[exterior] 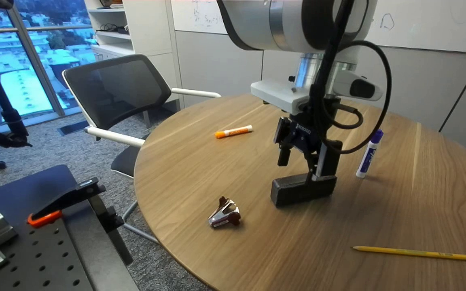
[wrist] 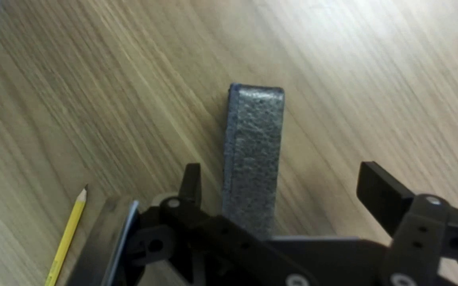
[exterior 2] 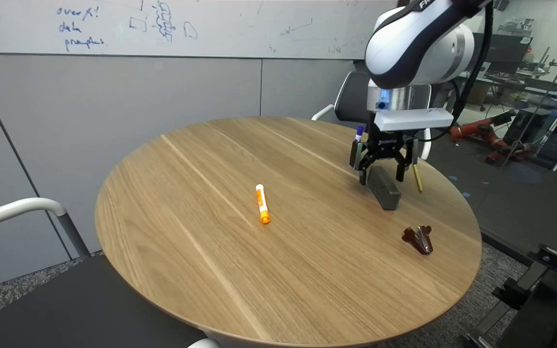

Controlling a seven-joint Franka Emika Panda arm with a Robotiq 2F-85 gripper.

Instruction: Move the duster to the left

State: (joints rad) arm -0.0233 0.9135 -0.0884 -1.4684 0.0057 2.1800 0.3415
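A Robotiq gripper [exterior 2: 381, 177] stands with its fingers [wrist: 191, 182] spread, clasping nothing, to either side of a black whiteboard eraser [wrist: 253, 159] on a round wooden table [exterior 2: 211, 266]. The eraser sits at the centre of the wrist frame and right of centre in both exterior views. The grasp looks to be the step in hand. In the wrist frame the eraser lies closer to the finger at left than to the one at right, so centring before the squeeze should keep it from being shoved askew; the fingers also appear nearer one end of it, and a shift toward the middle would likely balance the carry. A staple remover [exterior: 225, 215], lower centre in an exterior view, calls for clearance should the route pass it.
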